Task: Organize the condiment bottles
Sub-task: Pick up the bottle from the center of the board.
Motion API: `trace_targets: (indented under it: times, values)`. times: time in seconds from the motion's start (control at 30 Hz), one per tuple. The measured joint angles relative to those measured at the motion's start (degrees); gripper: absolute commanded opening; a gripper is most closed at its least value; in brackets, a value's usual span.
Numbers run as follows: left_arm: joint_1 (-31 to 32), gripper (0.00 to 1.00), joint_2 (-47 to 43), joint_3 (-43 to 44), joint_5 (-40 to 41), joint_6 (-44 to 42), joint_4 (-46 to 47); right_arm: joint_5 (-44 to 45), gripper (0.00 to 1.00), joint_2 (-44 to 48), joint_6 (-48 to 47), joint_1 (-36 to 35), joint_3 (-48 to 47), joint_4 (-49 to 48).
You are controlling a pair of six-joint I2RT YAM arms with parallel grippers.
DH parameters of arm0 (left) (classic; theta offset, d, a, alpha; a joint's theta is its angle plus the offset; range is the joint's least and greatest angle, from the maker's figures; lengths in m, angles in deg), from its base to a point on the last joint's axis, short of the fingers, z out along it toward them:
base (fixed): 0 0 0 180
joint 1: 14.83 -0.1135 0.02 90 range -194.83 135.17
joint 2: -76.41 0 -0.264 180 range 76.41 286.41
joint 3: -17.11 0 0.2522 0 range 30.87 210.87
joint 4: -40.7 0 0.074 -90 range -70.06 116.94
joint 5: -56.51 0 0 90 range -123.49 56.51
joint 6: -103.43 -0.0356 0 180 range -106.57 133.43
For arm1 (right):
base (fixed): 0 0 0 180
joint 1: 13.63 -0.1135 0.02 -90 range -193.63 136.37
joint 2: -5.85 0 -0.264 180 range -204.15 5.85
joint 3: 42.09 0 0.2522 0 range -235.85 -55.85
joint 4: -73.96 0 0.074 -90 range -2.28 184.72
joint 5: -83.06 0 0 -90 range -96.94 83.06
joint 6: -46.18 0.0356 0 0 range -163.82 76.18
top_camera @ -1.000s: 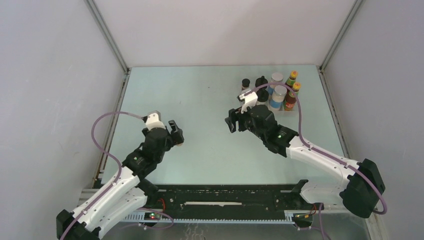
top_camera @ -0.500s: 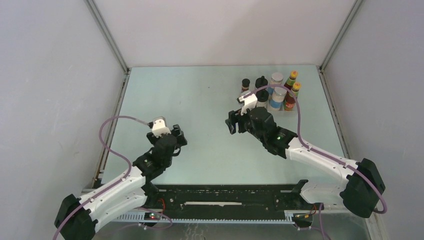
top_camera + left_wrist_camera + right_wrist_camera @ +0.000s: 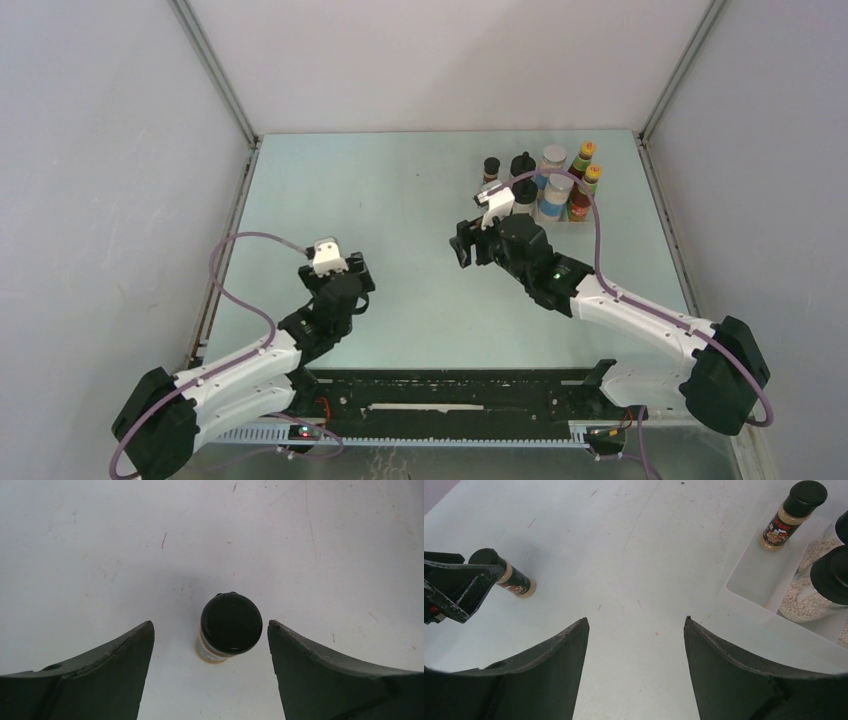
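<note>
A tiny dark jar with a black lid stands upright on the table, just ahead of and between my left gripper's open fingers, touching neither. The top view hides it under the left gripper. The right wrist view shows it beside the left gripper. My right gripper is open and empty over bare table. The other bottles stand grouped at the back right: a tiny dark jar, black-lidded jars, grey-lidded jars and red sauce bottles.
A white tray at the back right holds the grouped bottles; the second tiny jar stands at its back left corner beside a black-lidded pale jar. Grey walls enclose the table on three sides.
My left gripper has moved nearer and a little right, coming over the tiny jar. The right arm has barely moved.
</note>
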Motion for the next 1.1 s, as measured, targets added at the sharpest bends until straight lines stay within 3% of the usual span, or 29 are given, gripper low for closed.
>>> trace_targets:
  times: [0.43, 1.1]
  values:
    - [3.23, 0.87, 2.45, 0.02, 2.32, -3.80, 1.70, -0.02, 0.78, -1.75, -0.02, 0.00, 0.00, -0.72]
    - [4.39, 0.77, 5.20, 0.02, 4.22, -5.55, 4.50, 0.00, 0.78, -2.40, 0.00, 0.00, 0.00, -0.66]
